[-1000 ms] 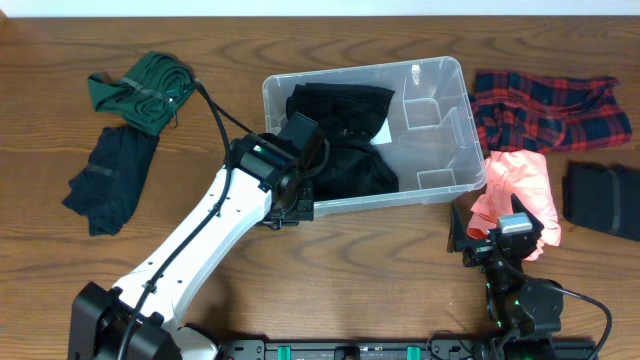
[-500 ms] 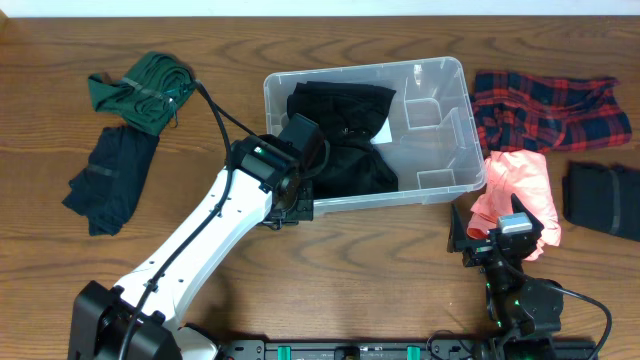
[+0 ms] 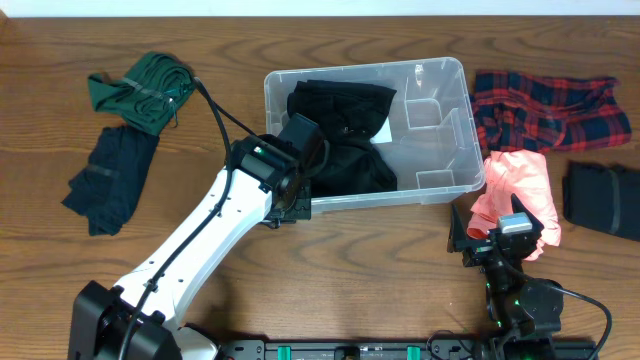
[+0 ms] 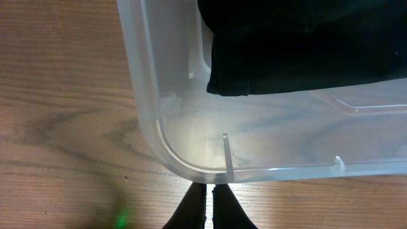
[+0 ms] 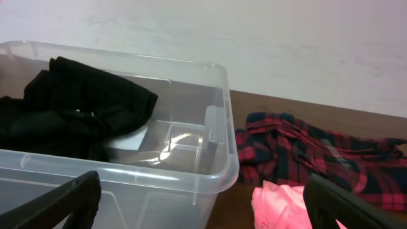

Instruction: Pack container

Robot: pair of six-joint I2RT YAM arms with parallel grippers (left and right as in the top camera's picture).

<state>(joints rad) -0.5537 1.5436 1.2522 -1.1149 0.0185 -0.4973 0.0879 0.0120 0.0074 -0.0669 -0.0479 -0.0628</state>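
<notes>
The clear container (image 3: 360,68) lies at the table's middle back with a black garment (image 3: 340,130) in its left half. My left gripper (image 3: 290,207) is shut and empty, its tips at the container's front left corner. In the left wrist view the shut gripper (image 4: 208,202) touches the rounded wall (image 4: 143,76), and the black garment (image 4: 305,44) lies inside. My right gripper (image 3: 497,232) is open and empty near the front right. In the right wrist view (image 5: 203,216) it faces the container (image 5: 159,172) and the black garment (image 5: 70,108).
A pink garment (image 3: 515,190) lies by the right gripper and shows in the right wrist view (image 5: 286,207). A red plaid garment (image 3: 545,105) and a dark one (image 3: 603,200) lie at the right. A green garment (image 3: 145,88) and a navy one (image 3: 110,178) lie at the left.
The container's left end has slid a little toward the far side, with the left gripper at its front corner. The right arm has not moved.
</notes>
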